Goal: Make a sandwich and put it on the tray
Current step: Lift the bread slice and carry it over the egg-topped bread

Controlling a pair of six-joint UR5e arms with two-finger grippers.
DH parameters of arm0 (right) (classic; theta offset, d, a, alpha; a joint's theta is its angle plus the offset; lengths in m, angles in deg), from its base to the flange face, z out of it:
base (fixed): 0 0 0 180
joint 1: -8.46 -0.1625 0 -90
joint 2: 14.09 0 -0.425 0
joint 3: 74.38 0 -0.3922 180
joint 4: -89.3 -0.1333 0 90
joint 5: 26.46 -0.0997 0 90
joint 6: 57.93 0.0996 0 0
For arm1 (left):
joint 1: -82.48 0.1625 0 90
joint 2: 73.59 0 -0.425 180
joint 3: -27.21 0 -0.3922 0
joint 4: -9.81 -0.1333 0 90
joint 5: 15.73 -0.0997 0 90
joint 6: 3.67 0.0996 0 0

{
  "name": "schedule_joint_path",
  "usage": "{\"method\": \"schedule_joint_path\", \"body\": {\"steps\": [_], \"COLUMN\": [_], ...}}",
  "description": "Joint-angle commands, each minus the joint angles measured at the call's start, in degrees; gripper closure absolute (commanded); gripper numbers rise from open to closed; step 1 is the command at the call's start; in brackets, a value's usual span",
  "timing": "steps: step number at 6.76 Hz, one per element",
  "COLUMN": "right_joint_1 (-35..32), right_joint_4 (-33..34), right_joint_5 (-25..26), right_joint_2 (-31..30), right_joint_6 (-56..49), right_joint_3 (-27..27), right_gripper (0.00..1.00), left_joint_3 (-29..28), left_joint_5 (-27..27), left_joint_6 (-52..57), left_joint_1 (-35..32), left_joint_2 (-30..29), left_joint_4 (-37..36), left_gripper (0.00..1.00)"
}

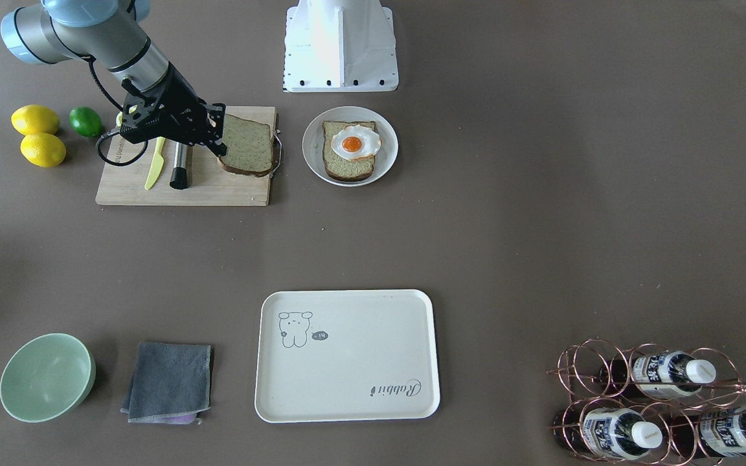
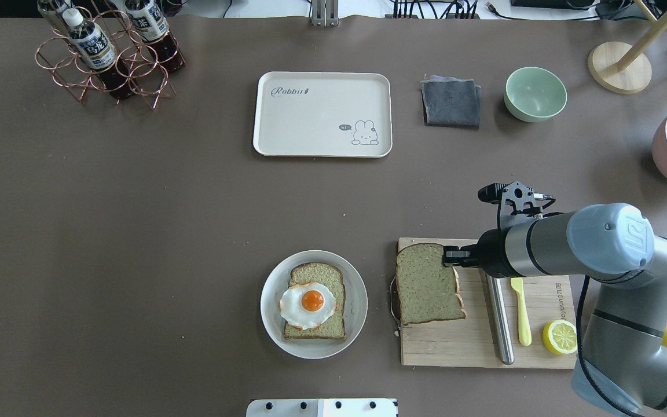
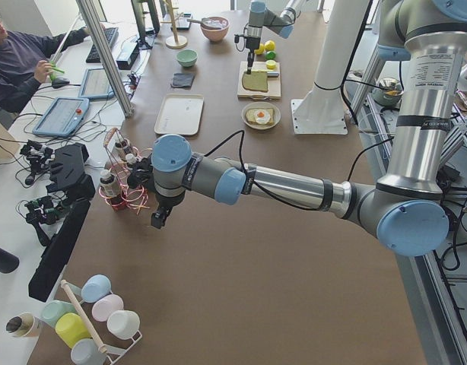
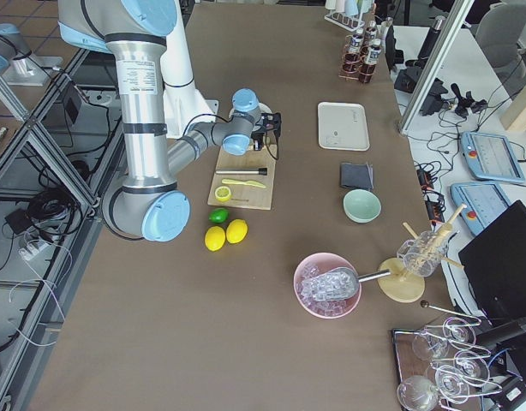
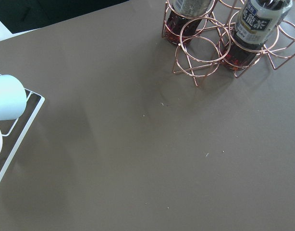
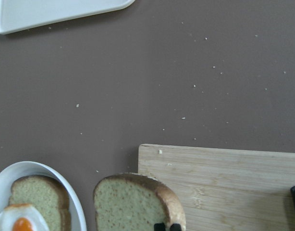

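Observation:
One bread slice (image 2: 429, 286) is held in the air above the wooden cutting board (image 2: 455, 347). My right gripper (image 2: 449, 255) is shut on that slice's edge near a corner; in the right wrist view its fingertips (image 6: 160, 226) pinch the crust. The other bread slice (image 2: 316, 272) lies on a small round white plate (image 2: 270, 313) with the fried egg (image 2: 308, 302) on top. The cream tray (image 2: 322, 116) stands bare across the table. My left gripper (image 3: 159, 220) hovers beside the bottle rack, far from the food; I cannot tell if it is open or shut.
On the board lie a yellow knife (image 2: 521, 318), a metal rod (image 2: 499, 324) and a half lemon (image 2: 560, 336). Two lemons (image 1: 36, 120) and a lime (image 1: 85, 121) sit beside it. A grey cloth (image 2: 452, 103), green bowl (image 2: 535, 94) and copper bottle rack (image 2: 107, 52) flank the tray.

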Motion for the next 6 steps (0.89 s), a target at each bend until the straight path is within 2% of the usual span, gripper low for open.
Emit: {"method": "schedule_joint_path", "body": {"steps": [1, 2, 3, 6], "right_joint_1": [-2.08, 0.54, 5.78, 11.98], "right_joint_4": [1.53, 7.02, 9.51, 10.15], "right_joint_5": [-4.34, -2.16, 4.39, 11.47], "right_joint_2": [5.79, 11.66, 15.38, 20.41], "right_joint_6": [1.89, 7.39, 10.57, 12.18], "right_joint_3": [0.41, 0.32, -0.03, -3.98], "right_gripper": [1.00, 1.00, 1.00, 1.00], "left_joint_3": [0.09, 0.09, 0.00, 0.00], "left_joint_5": [0.00, 0.00, 0.00, 0.00], "left_joint_6": [0.00, 0.00, 0.00, -0.09], "left_joint_1": [0.00, 0.00, 0.00, 0.00], "left_joint_2": [0.09, 0.00, 0.00, 0.09], "left_joint_4": [0.04, 0.05, -0.04, -0.04], "left_gripper": [0.01, 0.01, 0.01, 0.01]}}
